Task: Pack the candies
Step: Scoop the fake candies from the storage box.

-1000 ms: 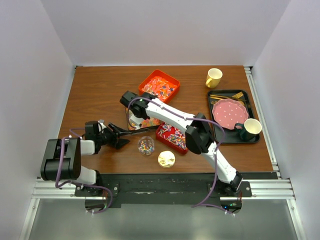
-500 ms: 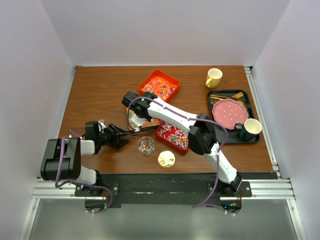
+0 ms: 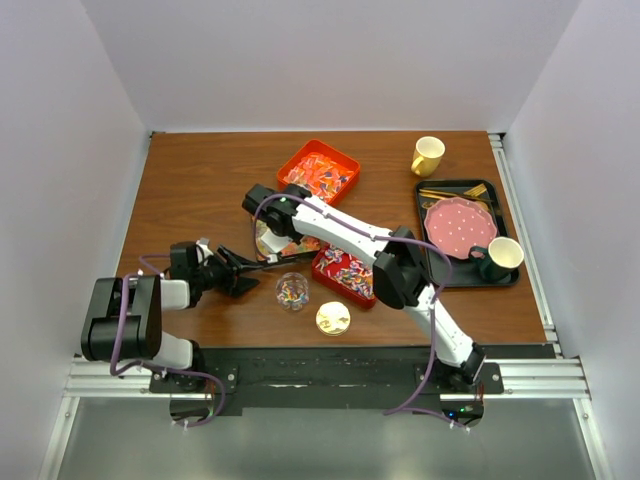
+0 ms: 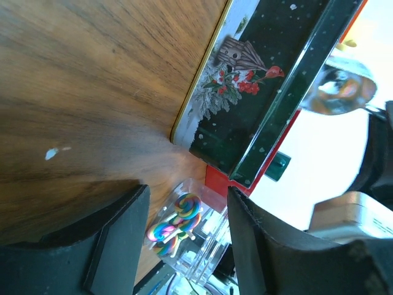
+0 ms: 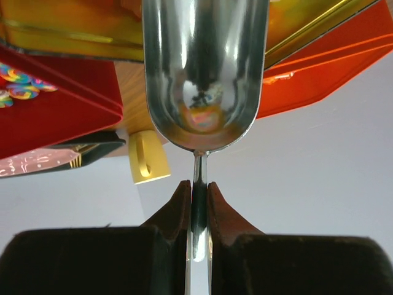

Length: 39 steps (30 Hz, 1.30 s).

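The right gripper [image 5: 198,200] is clamped on the thin handle of a metal scoop [image 5: 206,74], whose bowl is at the decorated tin [image 3: 262,240] near the table's middle. The left gripper [image 3: 243,275] lies low at 8 o'clock from the tin, its fingers apart and gripping nothing. The candies [image 3: 322,175] fill an orange tray [image 3: 296,155] at 12 o'clock. More lie in a red tray [image 3: 318,263] at 4 o'clock from the tin and in a clear jar [image 3: 292,291] at 6 o'clock. A gold lid [image 3: 333,318] sits just beside the jar.
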Available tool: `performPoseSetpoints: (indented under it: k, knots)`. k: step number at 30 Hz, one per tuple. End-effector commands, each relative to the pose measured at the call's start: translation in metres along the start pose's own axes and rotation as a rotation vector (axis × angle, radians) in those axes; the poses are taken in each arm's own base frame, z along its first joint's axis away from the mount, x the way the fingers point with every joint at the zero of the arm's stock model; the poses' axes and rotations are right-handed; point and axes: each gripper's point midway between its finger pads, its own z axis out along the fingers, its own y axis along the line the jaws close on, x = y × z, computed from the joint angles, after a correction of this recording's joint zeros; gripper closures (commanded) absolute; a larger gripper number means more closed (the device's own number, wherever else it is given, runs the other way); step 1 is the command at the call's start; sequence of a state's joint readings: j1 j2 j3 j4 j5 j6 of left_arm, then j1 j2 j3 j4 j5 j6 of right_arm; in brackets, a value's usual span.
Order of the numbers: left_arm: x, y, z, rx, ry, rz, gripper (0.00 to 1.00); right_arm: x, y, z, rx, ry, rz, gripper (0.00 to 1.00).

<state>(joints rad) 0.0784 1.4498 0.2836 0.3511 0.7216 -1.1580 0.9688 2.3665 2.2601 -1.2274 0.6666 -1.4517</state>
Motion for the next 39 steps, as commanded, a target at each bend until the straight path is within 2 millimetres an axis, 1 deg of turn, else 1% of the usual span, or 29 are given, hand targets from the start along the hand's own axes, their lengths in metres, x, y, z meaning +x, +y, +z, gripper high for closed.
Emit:
performPoseSetpoints:
  k: [1,3,4,6,7,9,10,12,13,16,17,19,21,22,23,24,25,26,27,28,29,30,31,32,33,34,35,36,39]
  knots:
    - [-0.009,0.034,0.005,-0.131,-0.043,-0.013,0.42,-0.046,0.022,0.022,-0.108,-0.085,-0.059,1.00]
    - [-0.011,0.033,0.008,-0.129,-0.042,-0.011,0.44,-0.056,0.024,0.026,-0.113,-0.103,-0.045,1.00]
    - [-0.011,0.036,0.010,-0.138,-0.033,-0.017,0.45,-0.060,0.024,0.027,-0.113,-0.105,-0.042,1.00]
    - [-0.015,0.033,0.014,-0.131,-0.030,-0.015,0.46,-0.068,0.025,0.030,-0.117,-0.115,-0.025,1.00]
    - [-0.015,0.035,0.016,-0.136,-0.022,-0.026,0.48,-0.071,0.025,0.031,-0.117,-0.118,-0.018,1.00]
    - [-0.019,0.031,0.019,-0.122,-0.016,-0.022,0.49,-0.077,0.025,0.032,-0.118,-0.123,0.003,1.00]
    - [-0.019,0.033,0.022,-0.127,-0.008,-0.029,0.51,-0.083,0.023,0.035,-0.118,-0.139,0.016,1.00]
    - [-0.021,0.031,0.024,-0.123,-0.002,-0.027,0.52,-0.090,0.023,0.037,-0.122,-0.148,0.047,1.00]
    - [-0.021,0.034,0.026,-0.128,0.005,-0.031,0.52,-0.097,0.020,0.040,-0.121,-0.169,0.069,1.00]
    - [-0.022,0.035,0.027,-0.135,0.011,-0.027,0.53,-0.109,0.014,0.040,-0.107,-0.220,0.135,1.00]
    - [-0.022,0.035,0.027,-0.135,0.013,-0.024,0.53,-0.116,0.014,0.040,-0.111,-0.257,0.157,1.00]
    - [-0.021,0.035,0.026,-0.140,0.019,-0.016,0.53,-0.124,0.013,0.041,-0.108,-0.294,0.174,1.00]
    - [-0.022,0.032,0.026,-0.140,0.023,-0.014,0.53,-0.130,0.010,0.032,-0.102,-0.382,0.205,1.00]
    - [-0.024,0.030,0.026,-0.137,0.025,-0.015,0.53,-0.136,0.013,0.035,-0.110,-0.413,0.209,1.00]
    - [-0.031,0.020,0.027,-0.118,0.021,0.004,0.53,-0.138,0.011,0.032,-0.103,-0.449,0.219,1.00]
    - [-0.032,0.019,0.026,-0.122,0.039,-0.003,0.52,-0.139,0.007,0.027,-0.093,-0.492,0.240,1.00]
    - [-0.035,0.017,0.026,-0.124,0.051,0.032,0.50,-0.141,0.006,0.026,-0.091,-0.515,0.245,1.00]
    - [-0.044,0.006,0.027,-0.114,0.051,0.066,0.49,-0.141,0.005,0.026,-0.099,-0.545,0.270,1.00]
    - [-0.042,0.010,0.024,-0.147,0.080,0.047,0.47,-0.145,0.004,0.025,-0.109,-0.590,0.288,1.00]
    - [-0.044,0.009,0.022,-0.153,0.090,0.097,0.44,-0.144,0.000,0.021,-0.109,-0.615,0.303,1.00]
    - [-0.051,0.002,0.021,-0.152,0.086,0.122,0.43,-0.141,-0.001,0.023,-0.115,-0.627,0.319,1.00]
    - [-0.047,0.011,0.014,-0.206,0.104,0.084,0.43,-0.139,-0.002,0.022,-0.117,-0.638,0.323,1.00]
    - [-0.049,0.010,0.010,-0.214,0.105,0.097,0.44,-0.139,-0.002,0.022,-0.120,-0.654,0.329,1.00]
    - [-0.051,0.010,0.007,-0.223,0.101,0.090,0.45,-0.134,-0.002,0.024,-0.120,-0.652,0.335,1.00]
    - [-0.052,0.013,-0.002,-0.252,0.089,0.078,0.45,-0.133,-0.001,0.026,-0.125,-0.651,0.330,1.00]
    - [-0.053,0.014,-0.006,-0.263,0.084,0.074,0.43,-0.133,0.000,0.024,-0.129,-0.673,0.332,1.00]
    - [-0.054,0.012,-0.010,-0.267,0.080,0.075,0.43,-0.128,0.000,0.025,-0.130,-0.683,0.343,1.00]
    - [-0.056,0.015,-0.017,-0.281,0.075,0.050,0.42,-0.127,-0.001,0.025,-0.127,-0.692,0.352,1.00]
    - [-0.068,0.006,-0.035,-0.273,0.032,0.057,0.40,-0.119,-0.001,0.024,-0.134,-0.712,0.377,1.00]
